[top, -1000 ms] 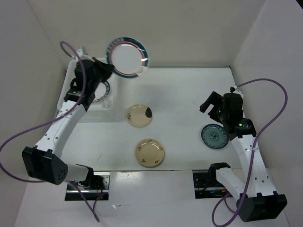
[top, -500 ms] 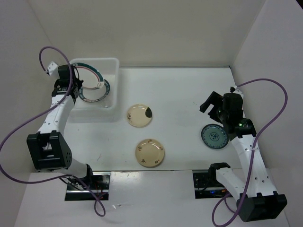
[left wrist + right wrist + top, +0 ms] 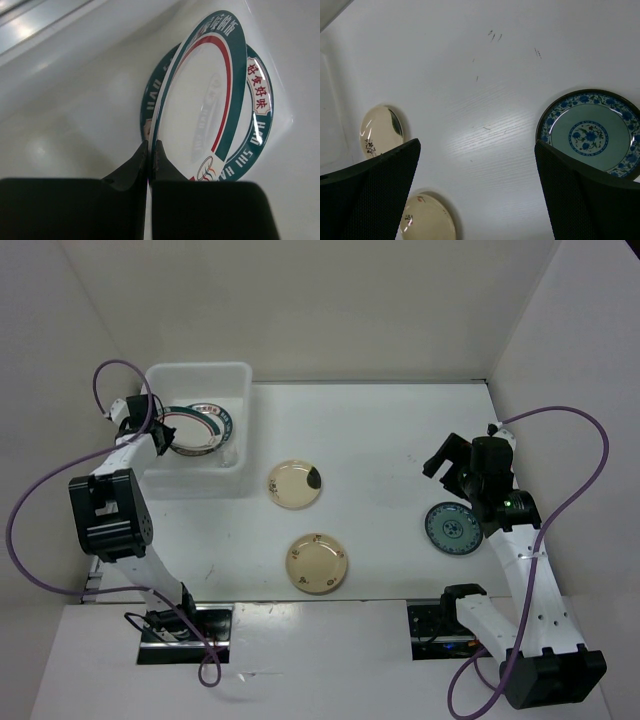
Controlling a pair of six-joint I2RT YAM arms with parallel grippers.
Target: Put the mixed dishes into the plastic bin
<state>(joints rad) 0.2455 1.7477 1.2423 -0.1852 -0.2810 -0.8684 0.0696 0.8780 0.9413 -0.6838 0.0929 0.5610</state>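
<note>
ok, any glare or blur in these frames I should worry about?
Left wrist: specular sheen on the red-ringed plate, hot streaks on the bin wall, left pincer near-black and soft. Right wrist: right pincer dark and defocused, teal plate sharp. Top external: even light, soft shadows, no blur.

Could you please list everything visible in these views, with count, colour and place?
plastic bin: one, translucent white, table's far left.
red-ringed plate: one, white, dark green rim, tilted inside the bin.
patterned plate: one, white, dark green rim, in the bin beneath it.
cream plates: two, mid-table.
teal plate: one, blue-patterned, table's right side.
table: one, white.
cables: two, purple, one per arm.
left arm: one, white and black, reaching into the bin, jaws shut on the red-ringed plate's edge.
right arm: one, white and black, beside the teal plate, jaws open.
</note>
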